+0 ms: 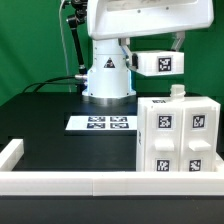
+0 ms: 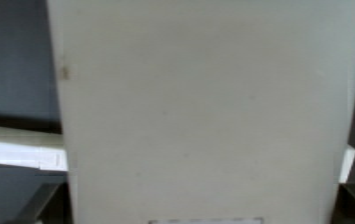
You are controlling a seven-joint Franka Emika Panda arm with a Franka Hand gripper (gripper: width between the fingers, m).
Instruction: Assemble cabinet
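Observation:
The cabinet point(image 1: 180, 135) is a white box with black-and-white tags on its front. It stands at the front of the exterior view's right, with a small white knob point(image 1: 178, 92) on its top. My gripper point(image 1: 133, 60) hangs above and behind the cabinet, shut on a small white tagged box point(image 1: 160, 63) and holding it in the air. In the wrist view this white box point(image 2: 200, 110) fills almost the whole frame between my dark fingers point(image 2: 28, 205). The cabinet is hidden in the wrist view.
The marker board point(image 1: 104, 123) lies flat on the black table in front of the arm's white base point(image 1: 106, 75). A low white border rail point(image 1: 60, 180) runs along the front edge and up the exterior view's left side.

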